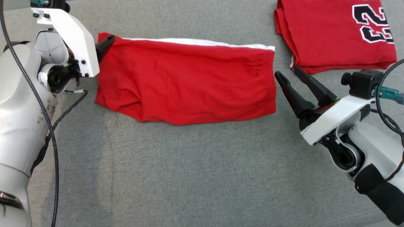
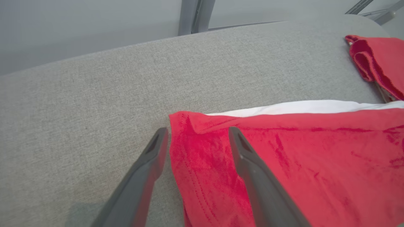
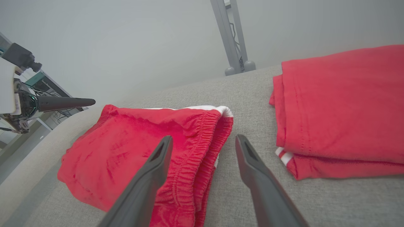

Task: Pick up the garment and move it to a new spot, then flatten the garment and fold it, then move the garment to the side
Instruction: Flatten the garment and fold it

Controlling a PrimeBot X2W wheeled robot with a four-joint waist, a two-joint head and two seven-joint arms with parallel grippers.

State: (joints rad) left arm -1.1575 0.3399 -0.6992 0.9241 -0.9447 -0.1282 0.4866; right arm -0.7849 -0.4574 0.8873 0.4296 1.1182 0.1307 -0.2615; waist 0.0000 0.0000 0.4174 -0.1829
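We see our left gripper (image 2: 198, 138) splayed wide across the edge of the red shorts (image 2: 300, 164) — half over the grey cushion (image 2: 94, 94).

The folded red jersey (image 1: 331, 34) reads "23"

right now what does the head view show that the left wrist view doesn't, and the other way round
Head view adds: the right claw, open beside the elastic waistband of the red shorts, the shorts' full length, and the black-and-white number on the folded red jersey.
Left wrist view adds: a grey metal post beyond the far edge of the grey cushion, and both fingers of the left claw spread open.
Both share: the shorts with their white stripe, the left claw at their hem corner, the jersey and the cushion.
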